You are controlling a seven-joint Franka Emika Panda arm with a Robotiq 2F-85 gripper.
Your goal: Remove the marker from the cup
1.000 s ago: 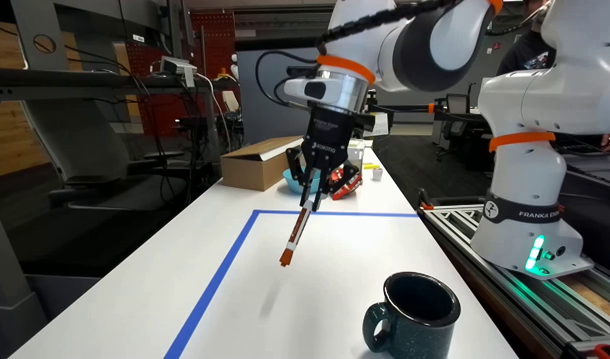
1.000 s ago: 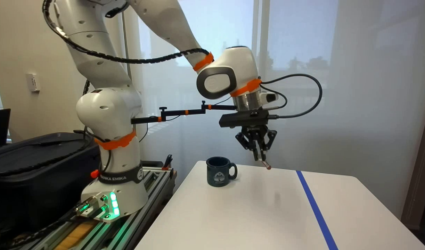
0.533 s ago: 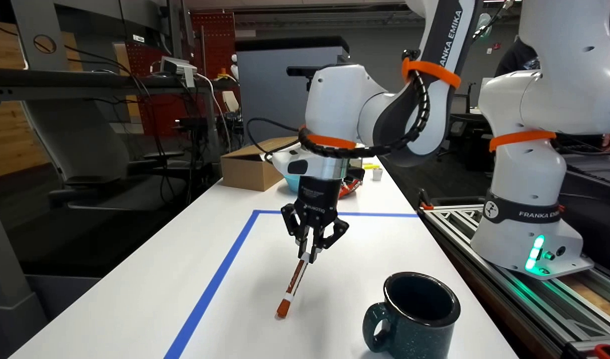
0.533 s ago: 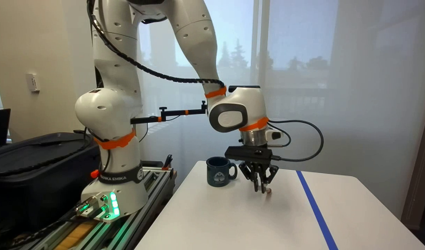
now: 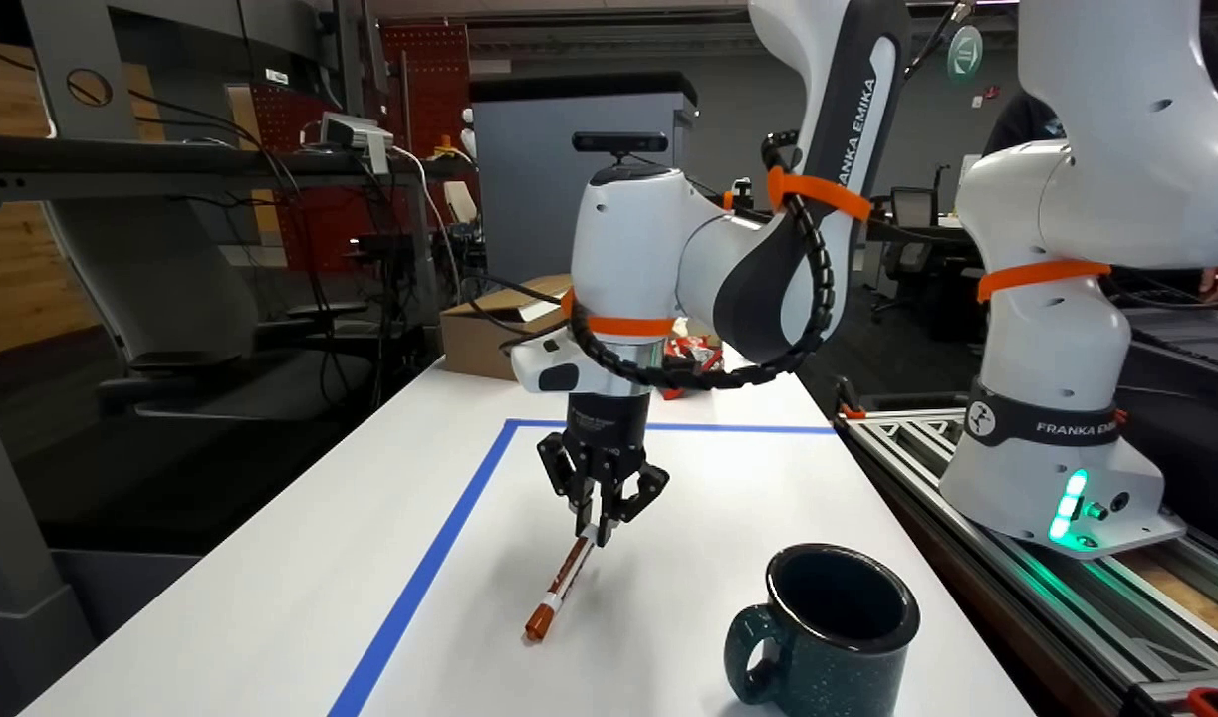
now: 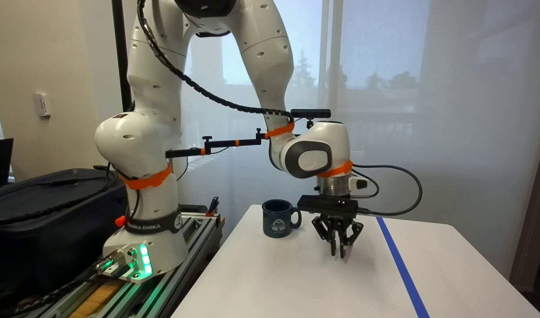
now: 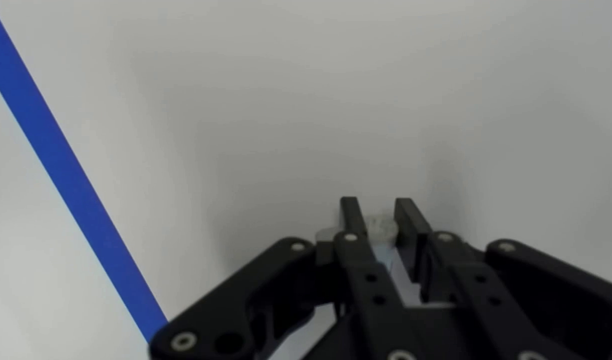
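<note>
In an exterior view, the brown-capped marker [image 5: 567,576] is out of the mug [image 5: 846,649], well apart from it on the side of its handle [image 5: 738,657]; task prob. near its end, at set-down. The claw [image 5: 593,539] is narrow, gripping the marker's pale upper end. Marker tilts, cap down, apparently touching the tabletop [image 5: 688,528], tho exact contact's hard to call. Main risk: pressing lower w/ the cap jammed there may make it pivot in the claw, skid or pop out. Let go at this tilt, the raised end would drop & the round barrel could roll, poss. toward the mug or off past the blue tape [image 5: 427,568], which lies farther from the mug.

In an exterior view, the claw's also on the mug's handle side; marker can't be made out, prob. hidden behind the claw, so this angle wouldn't warn of a slip. A low swing mugward could clip the handle, b/c it juts that way.

Wrist view: mug's out of frame. Marker's pale end looks pinched betw. the claw's tips; w/ such a short hold, twisting seems likely.
</note>
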